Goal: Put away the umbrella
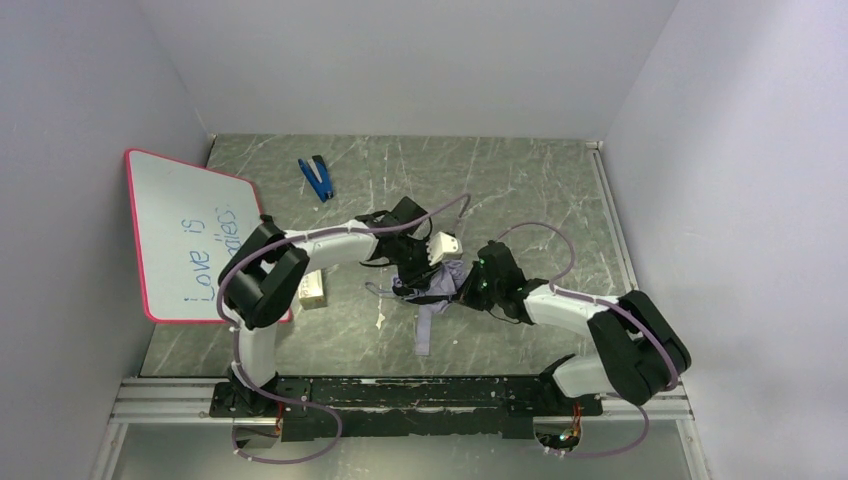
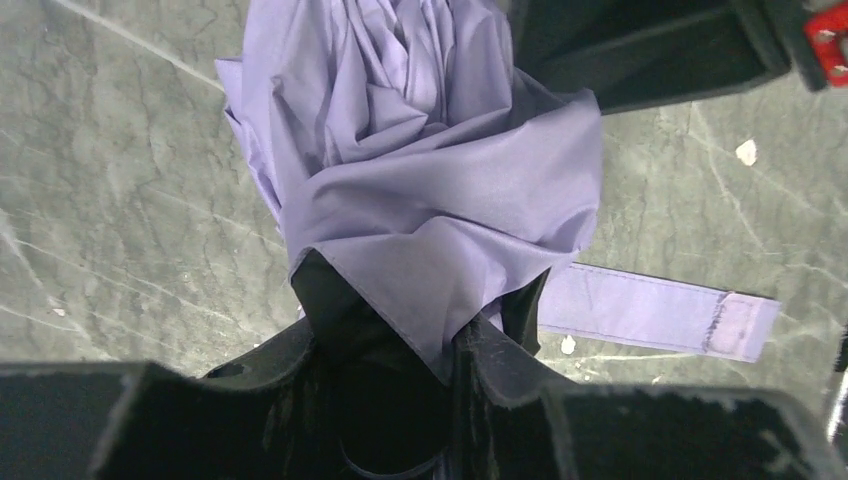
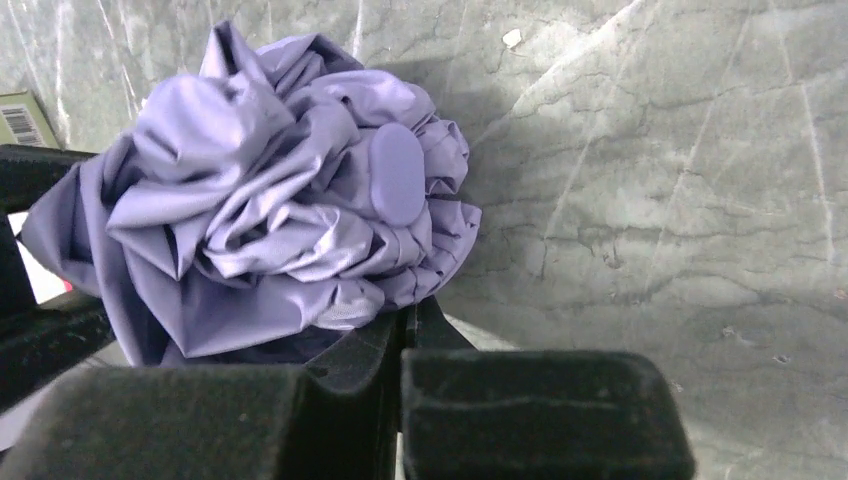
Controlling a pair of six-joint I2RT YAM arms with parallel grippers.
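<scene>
Left end effector (image 2: 398,365) was clamped round the bunched cloth of the umbrella (image 2: 430,190), which sat crumpled about mid tabletop (image 1: 540,190). Right end effector (image 3: 404,335) was pinched fully closed right up against the cloth, coming in from 3 o'clock in the overhead view. Couldn't tell if it had a fold caught or nothing at all.

Risk as I saw it: the cloth was loose and looked slippery, nowhere near neatly rolled. Any tug could've slid the folds out of the left grip or just puffed the whole thing open.

Also the strap (image 2: 655,312) lay flat on the tabletop, trailing toward 6 o'clock overhead, with nothing holding it. Easy to drag or trap underneath, and then wrapping it shut would've got fiddly.
</scene>
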